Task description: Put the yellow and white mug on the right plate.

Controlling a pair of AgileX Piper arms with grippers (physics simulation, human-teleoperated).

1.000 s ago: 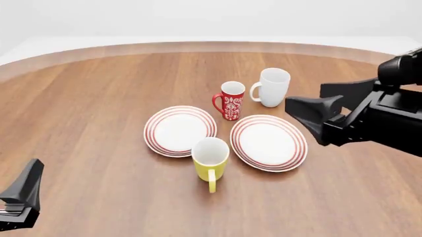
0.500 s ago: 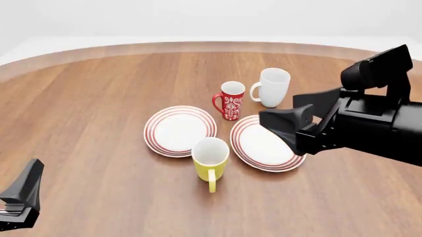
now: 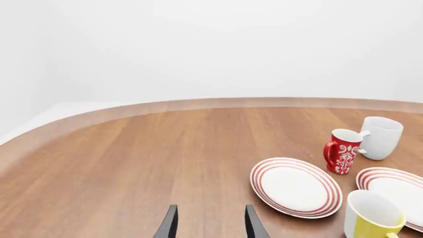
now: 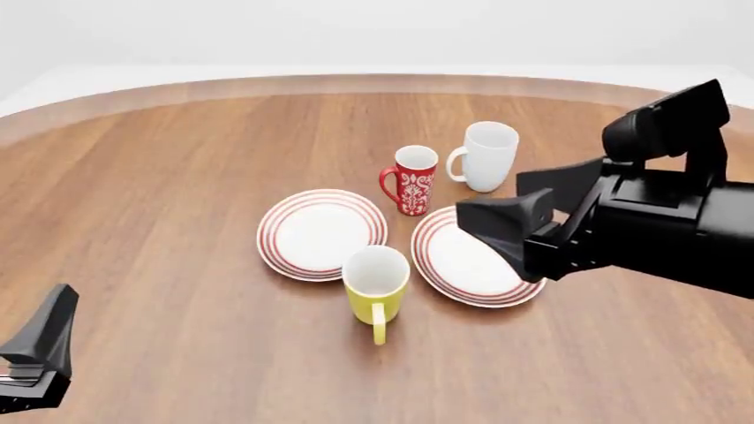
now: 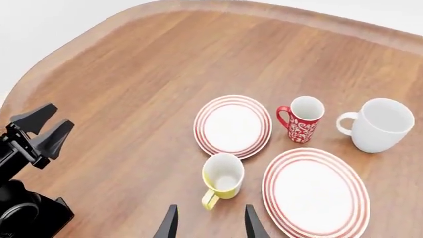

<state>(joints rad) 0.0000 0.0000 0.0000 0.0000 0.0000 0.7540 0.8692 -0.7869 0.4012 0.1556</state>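
Observation:
The yellow and white mug [image 4: 377, 287] stands upright on the table between the two plates, on their near side, with its handle toward the camera. It also shows in both wrist views [image 5: 223, 176] [image 3: 370, 218]. The right plate [image 4: 471, 261] [image 5: 316, 191] holds nothing. My right gripper [image 4: 490, 196] [image 5: 210, 225] hovers open above that plate, right of the mug and apart from it, with nothing between its fingers. My left gripper [image 4: 59, 305] [image 3: 210, 225] is open and low at the near left, far from the mug.
The left plate [image 4: 320, 232] lies just behind the mug on its left. A red patterned mug [image 4: 412, 179] and a white mug [image 4: 486, 156] stand behind the plates. The left gripper [image 5: 39, 131] also shows in the right wrist view.
My right gripper has swung left from the table's right side to over the right plate, mostly in the first half second. The mug, the plates and the left arm have not moved.

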